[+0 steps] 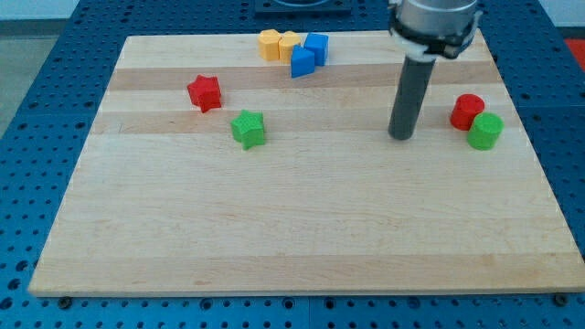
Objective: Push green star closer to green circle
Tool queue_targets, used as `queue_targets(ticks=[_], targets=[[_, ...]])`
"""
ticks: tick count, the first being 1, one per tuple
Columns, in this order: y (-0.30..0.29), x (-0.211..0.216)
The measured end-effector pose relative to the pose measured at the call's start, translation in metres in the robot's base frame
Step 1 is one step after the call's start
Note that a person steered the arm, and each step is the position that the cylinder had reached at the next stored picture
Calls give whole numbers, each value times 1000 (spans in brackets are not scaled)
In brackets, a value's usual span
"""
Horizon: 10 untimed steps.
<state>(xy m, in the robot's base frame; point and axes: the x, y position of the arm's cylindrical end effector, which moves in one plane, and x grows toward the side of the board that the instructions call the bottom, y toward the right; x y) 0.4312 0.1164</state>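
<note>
The green star (248,129) lies on the wooden board left of centre. The green circle (486,132) stands near the view's right edge, touching a red circle (467,111) just above and left of it. My tip (400,136) rests on the board between them, well to the right of the green star and a short way left of the two circles. It touches no block.
A red star (205,92) lies up and left of the green star. Near the board's top edge sits a cluster: two yellow blocks (278,44) and two blue blocks (310,53). The wooden board (302,228) lies on a blue perforated table.
</note>
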Motion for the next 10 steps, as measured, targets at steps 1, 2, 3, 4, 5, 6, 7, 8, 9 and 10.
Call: queue_targets(ticks=[1, 2, 3, 4, 5, 6, 7, 8, 9, 10], targets=[[-28, 38], [-88, 49], [-164, 48], [-239, 31], [-281, -11], [-282, -32], [-262, -32], [-238, -32], [-217, -28], [-199, -14]])
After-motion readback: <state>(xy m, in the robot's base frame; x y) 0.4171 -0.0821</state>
